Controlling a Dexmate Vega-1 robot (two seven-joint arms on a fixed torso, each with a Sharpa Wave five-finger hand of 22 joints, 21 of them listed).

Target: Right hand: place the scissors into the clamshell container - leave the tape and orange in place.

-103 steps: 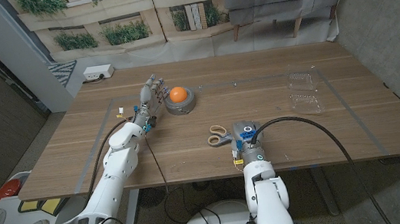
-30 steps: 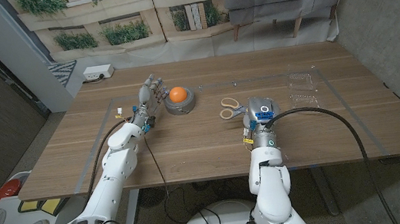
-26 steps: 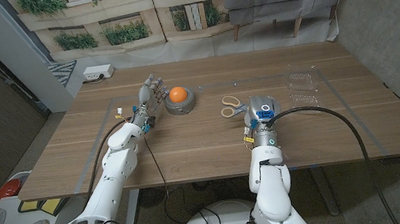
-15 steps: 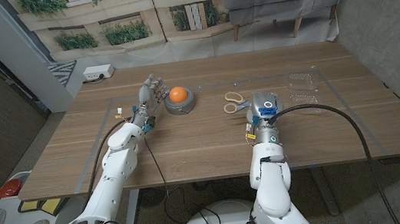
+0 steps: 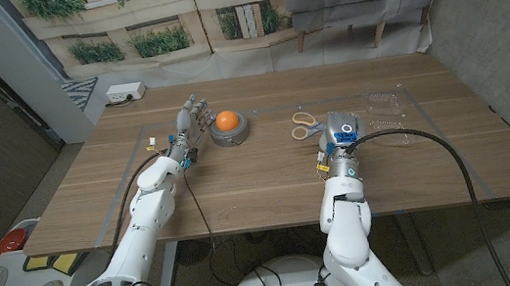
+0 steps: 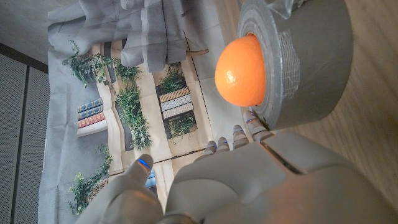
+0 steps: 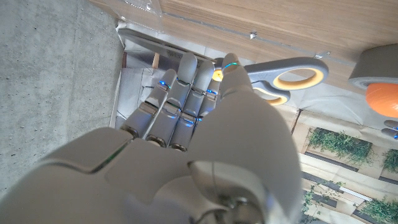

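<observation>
- The step in hand, as I judge it, is the carry: the right hand (image 5: 337, 132) has the scissors (image 5: 305, 124) up off the table and the clamshell (image 5: 390, 121) lies a little further out on its outer side.
- To do it well, keep the grip firm on the blades and the scissors level, bring them over the open tray before lowering, and let go only once they are low inside it; the light plastic would likely skid if nudged.
- Keep the path on the outer side, away from the tape (image 5: 231, 131) and the orange (image 5: 226, 120) sitting in it, which lie well apart on the hand's inner side.
- The right hand's fingers (image 7: 180, 84) are drawn together around the scissors, whose yellow-lined handles jut out past the fingertips toward the inner side; the blades show past the fingers on the outer side.
- The left hand (image 5: 190, 128) stands just beside the tape with fingers apart, holding nothing; whether it touches the roll I cannot tell.
</observation>
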